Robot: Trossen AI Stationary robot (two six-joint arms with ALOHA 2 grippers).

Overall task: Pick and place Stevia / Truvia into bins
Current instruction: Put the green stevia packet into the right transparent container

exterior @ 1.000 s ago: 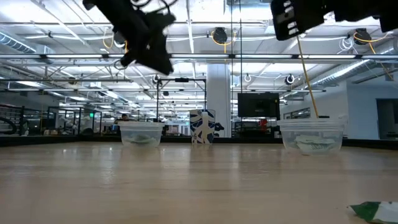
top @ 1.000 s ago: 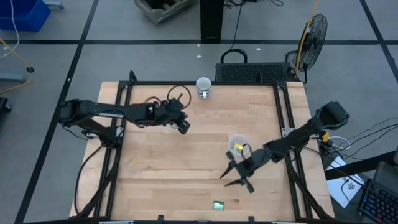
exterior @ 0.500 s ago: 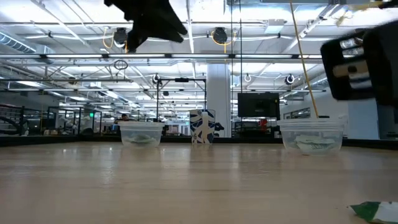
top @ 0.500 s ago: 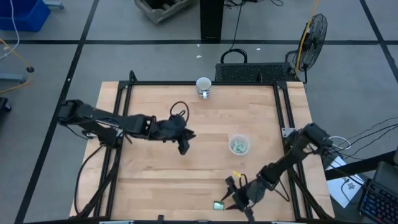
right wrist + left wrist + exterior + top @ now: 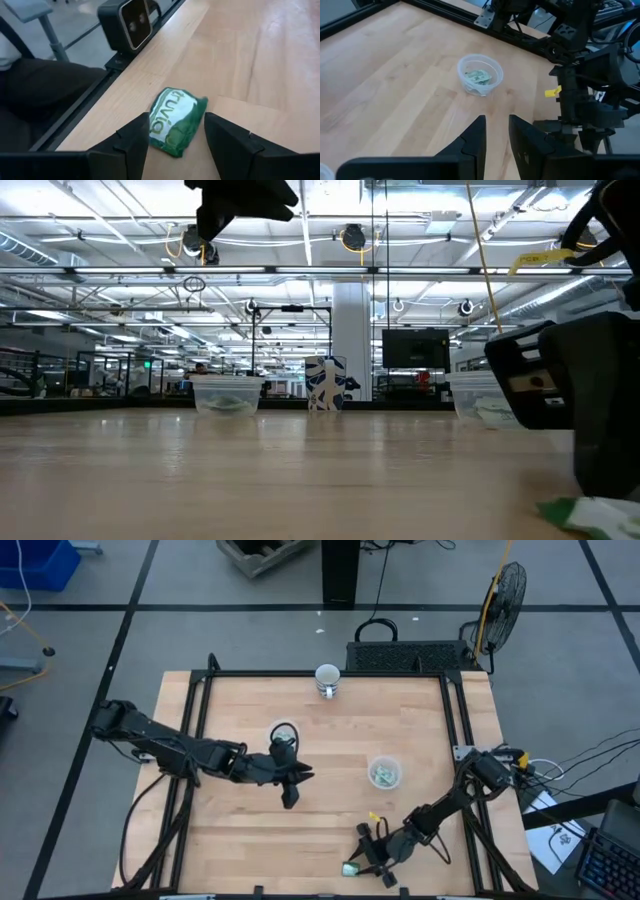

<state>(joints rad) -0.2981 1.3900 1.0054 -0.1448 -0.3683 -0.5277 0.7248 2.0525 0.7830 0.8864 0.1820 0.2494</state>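
wooden table (image 5: 330, 745) seen from above; right gripper (image 5: 368, 862) spread beside a truvia sachet (image 5: 176, 121), lettering legible only in its wrist view. left gripper (image 5: 496, 135) released mid-table.

Illumination: even and bright, from overhead ceiling strip lights (image 5: 120, 275). Shadows on the tabletop (image 5: 330, 755) are soft. In the low view, the near right gripper (image 5: 590, 415) is out of focus.

Green-white Truvia sachet (image 5: 176, 121) flat near table edge, two clear cups (image 5: 385, 772) (image 5: 283, 732) holding sachets
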